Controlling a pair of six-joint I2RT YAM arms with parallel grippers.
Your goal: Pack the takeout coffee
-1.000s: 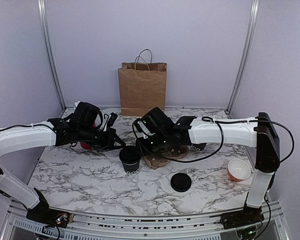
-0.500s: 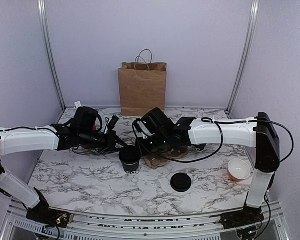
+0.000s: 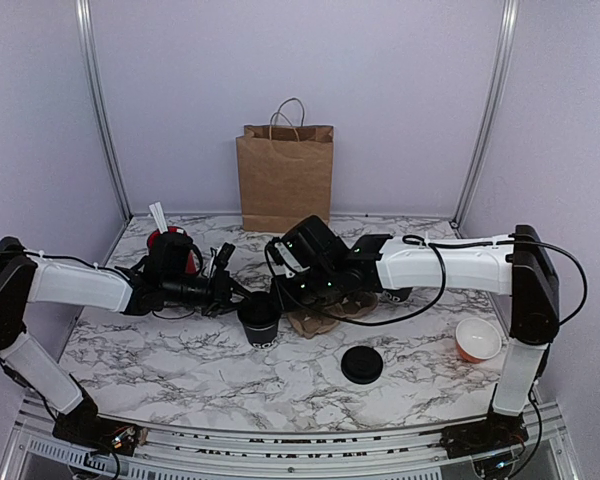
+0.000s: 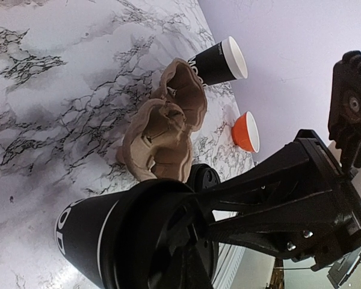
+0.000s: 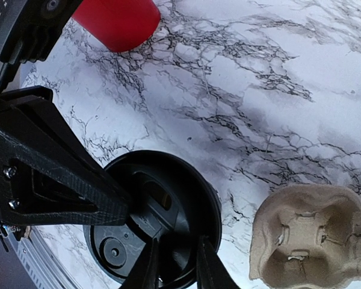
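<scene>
At our far left stands one red holder (image 3: 166, 240) with white sticks in it. Next comes our left gripper (image 3: 230, 288), its jaws pressed together and holding nothing. Its tip is against the lid at the top of the cup (image 3: 260, 325).

The cup stands upright on the table (image 3: 160, 360), long axis vertical, between our two grippers. Its top looks dark, and a lid sits on it.

Our right gripper (image 5: 175, 266) reaches in from the cup's right and from above. In the right wrist view its fingers stand narrowly apart over the near rim. We cannot tell whether they pinch the rim or only straddle it. We judge the right arm better placed to take the cup, since it is already over the mouth while the left only presses on the lid.

Just right of the cup, partly under the right gripper, lies one pulp carrier (image 3: 315, 322). We judge the coming move to be our left gripper pressing the lid further onto the cup, which stays where it is.

Nearer our bases lies one flat lid (image 3: 361, 365). Behind the right arm stands one white-lined cup (image 4: 219, 60), so we count two cups in all. At far right sits one orange bowl (image 3: 477, 340). One paper bag (image 3: 286, 175) stands at the back.
</scene>
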